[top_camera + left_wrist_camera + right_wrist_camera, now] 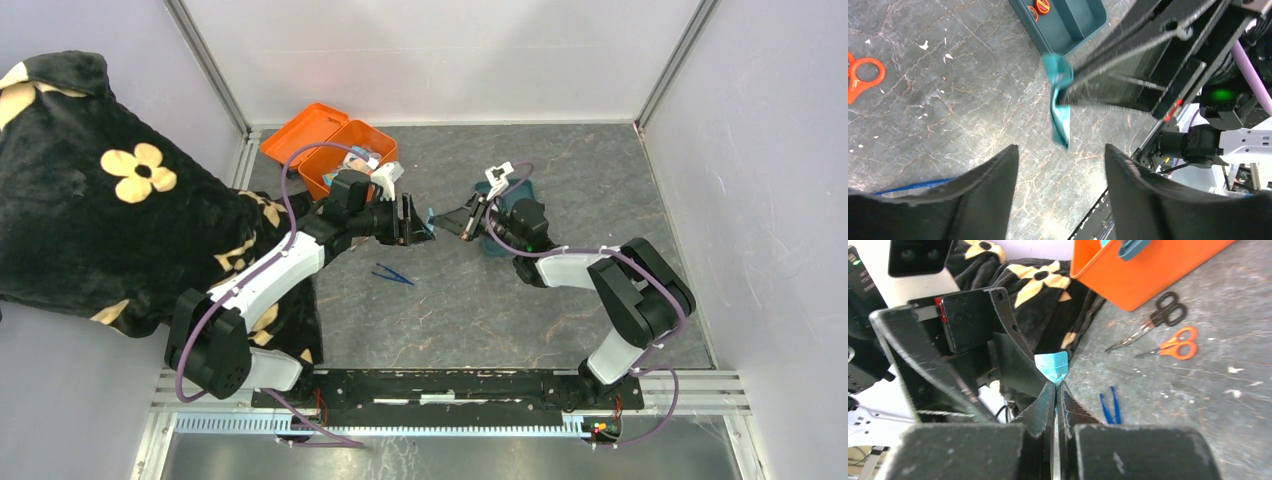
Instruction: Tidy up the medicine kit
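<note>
The kit (pixel 322 162) sits open just beyond the left gripper's (pixel 1060 150) wrist. Its long axis runs diagonally across that tool's reach, and its lid (pixel 303 130) lies on the side away from both tools. Only the right wrist view shows black scissors (pixel 1160 320) near it. The left jaws gape, and the right gripper (pixel 1055 387) pinches a teal packet (pixel 1060 100) between them.

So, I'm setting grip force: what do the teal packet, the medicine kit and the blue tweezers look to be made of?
The teal packet looks like thin flexible film or foil, since it hangs creased and bent. The medicine kit looks like rigid moulded plastic, with smooth, even orange walls. The blue tweezers are probably plastic, judging by the uniform colour, but they are too small to be sure.
</note>
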